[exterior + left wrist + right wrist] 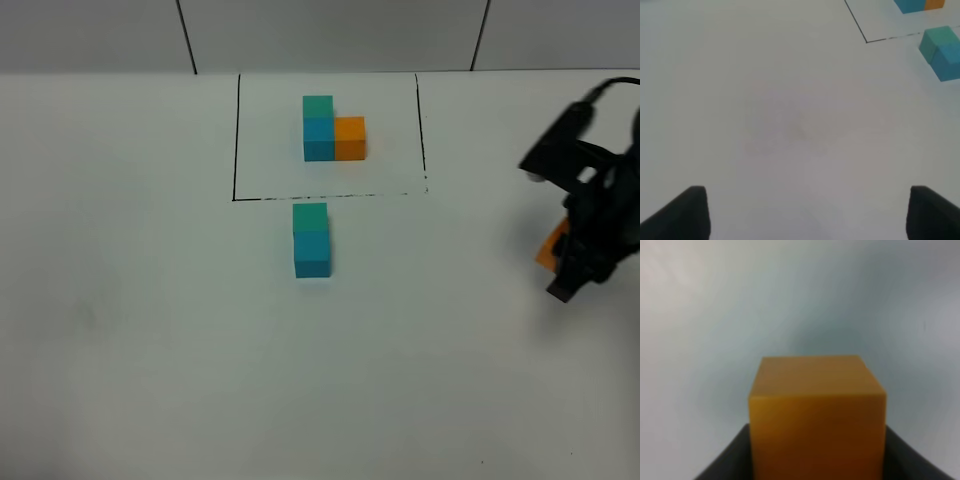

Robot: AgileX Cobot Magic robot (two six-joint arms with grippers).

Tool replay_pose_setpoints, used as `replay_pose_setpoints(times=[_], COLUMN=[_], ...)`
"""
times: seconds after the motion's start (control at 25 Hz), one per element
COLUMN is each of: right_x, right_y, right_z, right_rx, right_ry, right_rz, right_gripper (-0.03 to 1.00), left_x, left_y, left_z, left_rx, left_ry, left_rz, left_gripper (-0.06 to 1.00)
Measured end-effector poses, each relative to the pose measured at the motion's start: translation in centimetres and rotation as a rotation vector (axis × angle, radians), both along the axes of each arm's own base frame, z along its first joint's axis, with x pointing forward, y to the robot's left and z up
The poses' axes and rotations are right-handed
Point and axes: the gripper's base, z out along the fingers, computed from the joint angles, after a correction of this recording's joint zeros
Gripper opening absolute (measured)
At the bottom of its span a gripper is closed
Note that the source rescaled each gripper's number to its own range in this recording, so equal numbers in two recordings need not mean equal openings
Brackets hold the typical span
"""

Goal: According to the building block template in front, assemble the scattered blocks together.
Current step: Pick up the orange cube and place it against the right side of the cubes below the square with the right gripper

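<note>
The building block template (330,130) is a teal, a blue and an orange cube in an L inside a thin black rectangle at the back. Just in front of the frame, a loose teal-green cube (310,217) and a sky-blue cube (312,254) touch in a line. They also show in the left wrist view, teal (939,39) and blue (950,62). My right gripper (575,255) at the far right is shut on the loose orange cube (551,246), which fills the right wrist view (815,415) between dark fingers. My left gripper (807,215) is open and empty over bare table.
The white table (150,330) has a tiled wall behind it. The template's frame corner (866,41) shows in the left wrist view. The right arm's black body (570,150) hangs over the right edge of the scene.
</note>
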Motion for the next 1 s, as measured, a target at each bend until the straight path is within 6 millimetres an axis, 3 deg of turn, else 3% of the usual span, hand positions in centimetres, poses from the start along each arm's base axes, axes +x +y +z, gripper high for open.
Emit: replay_pose_setpoints(times=[0.12, 0.24, 0.44, 0.72, 1.0], right_x=[1.5, 2.8, 4.0, 4.8, 5.5], right_y=[4.3, 7.8, 12.3, 16.2, 17.8], right_z=[0.3, -1.0, -2.6, -3.7, -5.1], right_rx=[-0.037, -0.082, -0.112, -0.141, -0.128], right_ry=[0.032, 0.068, 0.078, 0.083, 0.115], right_rz=[0.192, 0.320, 0.442, 0.571, 0.637], right_gripper=[0.02, 0.02, 0.02, 0.02, 0.02], left_x=[0.0, 0.0, 0.0, 0.0, 0.0], left_y=[0.0, 0.0, 0.0, 0.0, 0.0], left_z=[0.0, 0.0, 0.0, 0.0, 0.0], left_rx=[0.000, 0.000, 0.000, 0.000, 0.000], left_ry=[0.000, 0.000, 0.000, 0.000, 0.000], left_rz=[0.000, 0.000, 0.000, 0.000, 0.000], left_gripper=[0.79, 0.79, 0.79, 0.79, 0.79])
